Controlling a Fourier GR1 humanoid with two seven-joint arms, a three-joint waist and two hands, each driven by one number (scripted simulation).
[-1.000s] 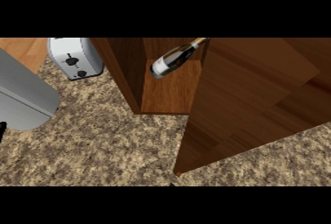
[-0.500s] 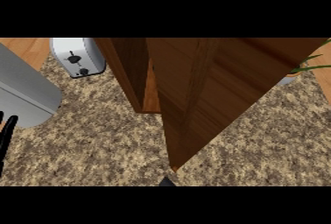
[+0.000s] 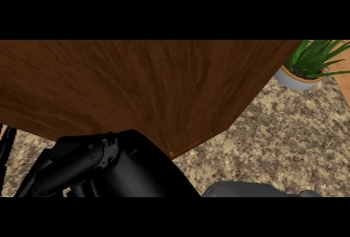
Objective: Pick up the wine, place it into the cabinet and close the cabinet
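cabinet (image 3: pixel 137 88) fills view; right hand (image 3: pixel 89 166) below it, grip unclear; potted plant (image 3: pixel 308 65) top right

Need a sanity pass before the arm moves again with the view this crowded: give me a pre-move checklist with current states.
1. Wine in view: not ok; no bottle shows anywhere.
2. Cabinet door state: cannot tell; its wood panel fills most of the head view and no opening or handle shows.
3. Left hand: cannot tell; only black fingers show at the far left edge; contact unclear.
4. Right hand: cannot tell; a black mass just under the panel's lower edge, with a grey forearm at the bottom edge.
5. Potted plant at the upper right: ok; upright and apart from both arms.
6. Counter right of the panel: ok; nothing lies there.
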